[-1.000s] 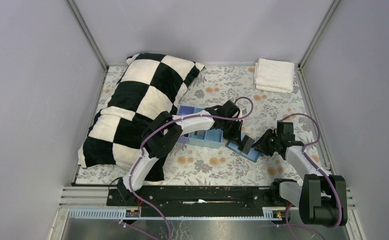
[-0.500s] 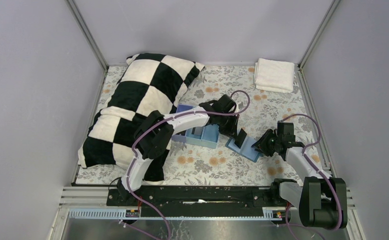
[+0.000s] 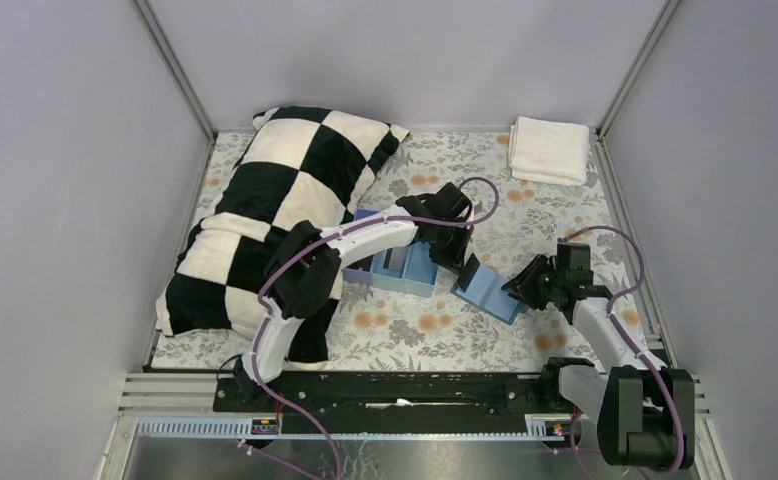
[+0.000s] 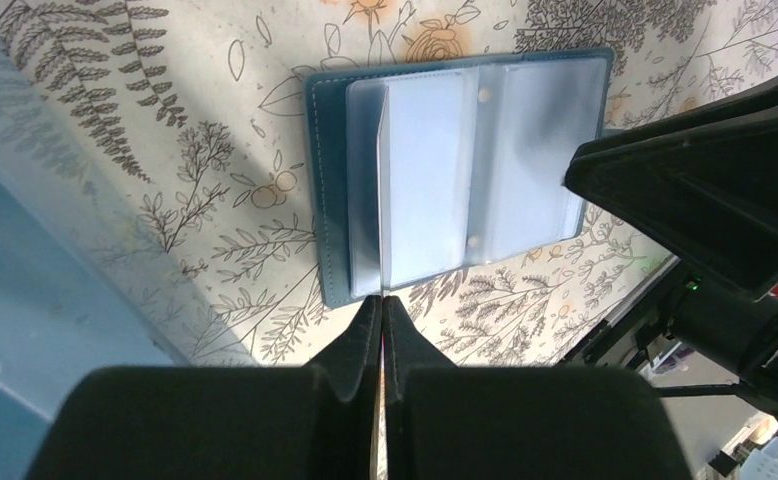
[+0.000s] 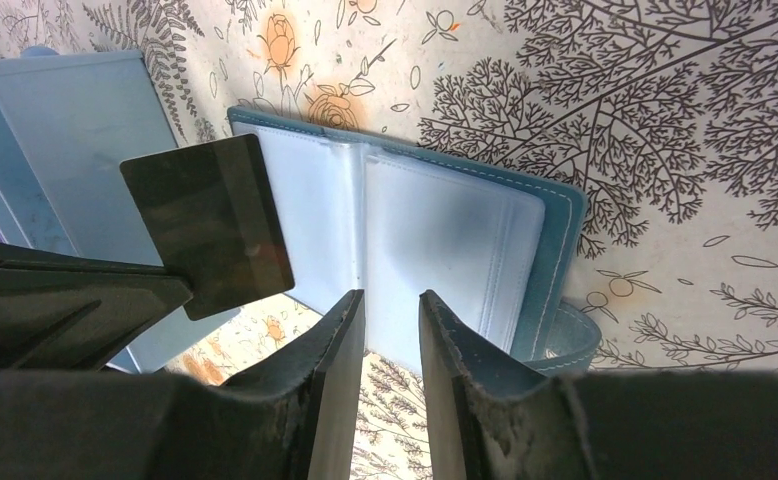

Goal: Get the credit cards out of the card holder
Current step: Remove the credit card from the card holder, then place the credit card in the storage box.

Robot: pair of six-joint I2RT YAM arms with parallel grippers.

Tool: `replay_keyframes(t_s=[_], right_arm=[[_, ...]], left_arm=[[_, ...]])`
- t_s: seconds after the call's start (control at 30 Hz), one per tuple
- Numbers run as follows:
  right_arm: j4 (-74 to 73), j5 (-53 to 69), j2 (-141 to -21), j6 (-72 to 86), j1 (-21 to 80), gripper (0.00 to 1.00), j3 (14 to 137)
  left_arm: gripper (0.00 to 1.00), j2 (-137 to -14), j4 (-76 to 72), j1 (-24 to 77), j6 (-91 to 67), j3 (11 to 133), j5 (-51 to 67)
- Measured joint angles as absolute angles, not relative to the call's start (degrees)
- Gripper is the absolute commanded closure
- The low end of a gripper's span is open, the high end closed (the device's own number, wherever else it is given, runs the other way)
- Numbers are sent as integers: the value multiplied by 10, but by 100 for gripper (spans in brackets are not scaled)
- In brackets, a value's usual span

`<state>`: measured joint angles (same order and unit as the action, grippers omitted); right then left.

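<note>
The left claw (image 4: pixel 381 300) is clenched on a dark credit card (image 5: pixel 208 225), pinching one edge; the card stands out past the fingertips, tilted and clear of the cloth; just beyond those tips the card holder (image 4: pixel 465 170) lies spread open and flat on the flowered tablecloth (image 3: pixel 435 325), its clear sleeves facing up; across the holder from this claw sits the right claw (image 5: pixel 387 297), jaws a little apart with nothing clamped between them, tips over the holder's edge, though whether they touch it I cannot tell; on the left claw's other side, just beside it, is the blue tray (image 3: pixel 405 268); farther off behind the left arm lies a black-and-white checked pillow (image 3: pixel 275 210); well apart, beyond the right claw in the far corner, sits a folded white towel (image 3: pixel 548 150).
</note>
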<state>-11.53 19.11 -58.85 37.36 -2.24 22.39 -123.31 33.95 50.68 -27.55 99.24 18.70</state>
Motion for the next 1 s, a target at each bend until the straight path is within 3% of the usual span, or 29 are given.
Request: replay_keyframes(t_s=[0.4, 0.63, 1.0], right_arm=[[-114, 193, -587, 382, -22, 66, 226], [-114, 196, -587, 383, -22, 65, 227], [-109, 205, -602, 385, -22, 65, 234]], left_arm=[[100, -1206, 448, 507, -250, 1087, 128], [100, -1132, 531, 504, -233, 1128, 10], [100, -1023, 597, 431, -225, 1005, -203]])
